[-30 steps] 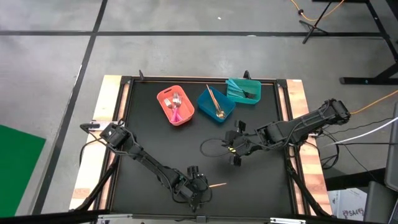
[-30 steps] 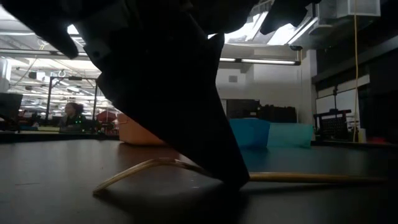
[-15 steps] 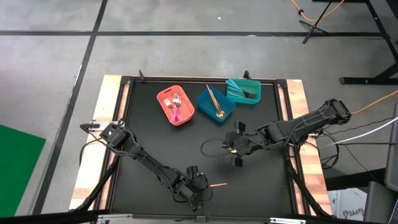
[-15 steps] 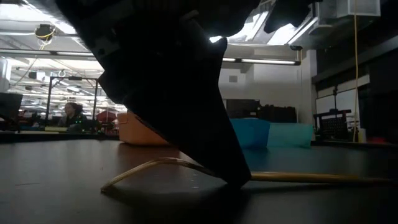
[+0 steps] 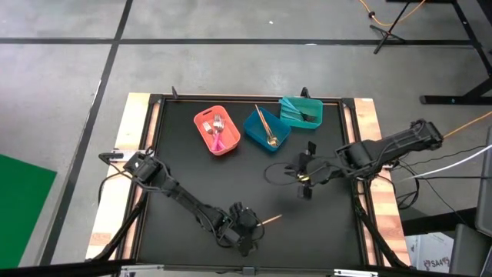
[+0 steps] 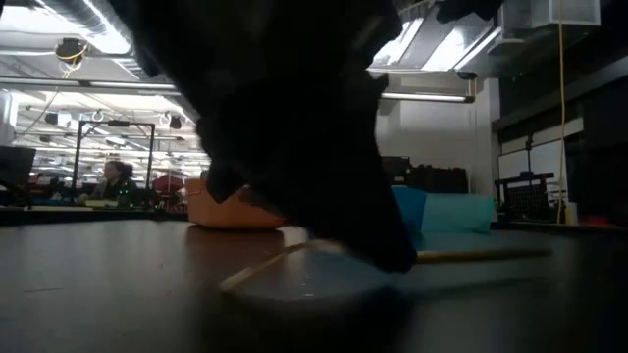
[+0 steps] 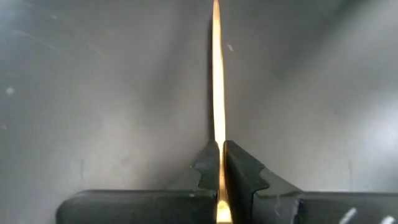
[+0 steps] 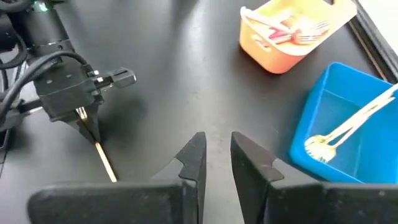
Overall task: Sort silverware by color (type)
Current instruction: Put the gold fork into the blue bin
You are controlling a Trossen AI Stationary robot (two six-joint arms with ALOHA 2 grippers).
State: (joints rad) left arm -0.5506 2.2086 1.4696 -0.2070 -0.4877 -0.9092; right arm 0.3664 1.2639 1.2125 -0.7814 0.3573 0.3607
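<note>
**A:** Gold-toned and thin, that last loose utensil (image 7: 216, 93) sits pinched edge-on in the left claw (image 5: 244, 231), down at the near edge of the black surface (image 5: 192, 173). Its jaws are clamped tight on the handle, and most of the length sticks out in front.

**B:** Where does it belong?

**A:** I judge the blue bin (image 5: 266, 129), far across the surface, where two other gold pieces (image 8: 348, 124) already lie. The orange bin (image 5: 217, 131) holds pink-handled ones and the teal bin (image 5: 301, 112) the light-blue ones.

**B:** What could go wrong?

**A:** The grip is near one end of a slim, smooth handle. On a long carry the piece could pivot between the pads or slide out. It could also catch on a bin wall and tip outside.

**B:** And the other arm?

**A:** The right claw (image 8: 215, 155) hangs over mid-surface, jaws narrowly parted and holding nothing. It waits close to the likely route to the bins, so the arms might brush.
</note>
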